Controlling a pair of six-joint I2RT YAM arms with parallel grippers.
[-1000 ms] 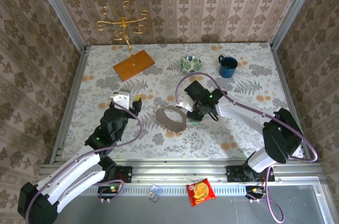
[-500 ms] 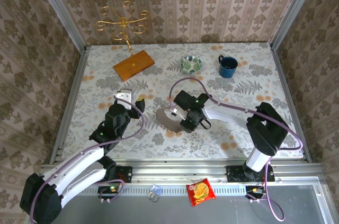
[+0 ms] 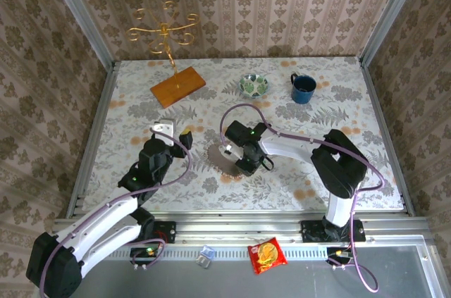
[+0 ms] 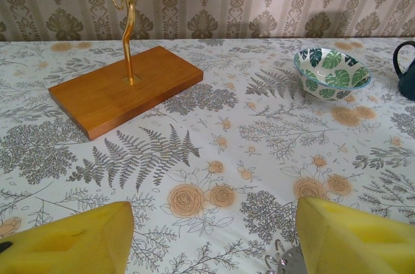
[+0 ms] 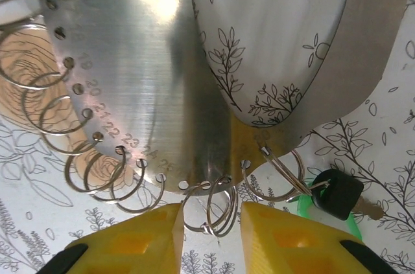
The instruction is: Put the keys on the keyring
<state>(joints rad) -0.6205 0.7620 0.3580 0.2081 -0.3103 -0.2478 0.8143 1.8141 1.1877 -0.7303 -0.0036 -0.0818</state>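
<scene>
Keyring [image 5: 211, 214] between right claw [image 5: 210, 227] fingers

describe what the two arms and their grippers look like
Both the left arm and the right arm have white links, black joints and a looping purple cable, with small green lights on the joints. The left gripper and right gripper carry blunt yellow foam-like fingers.
</scene>
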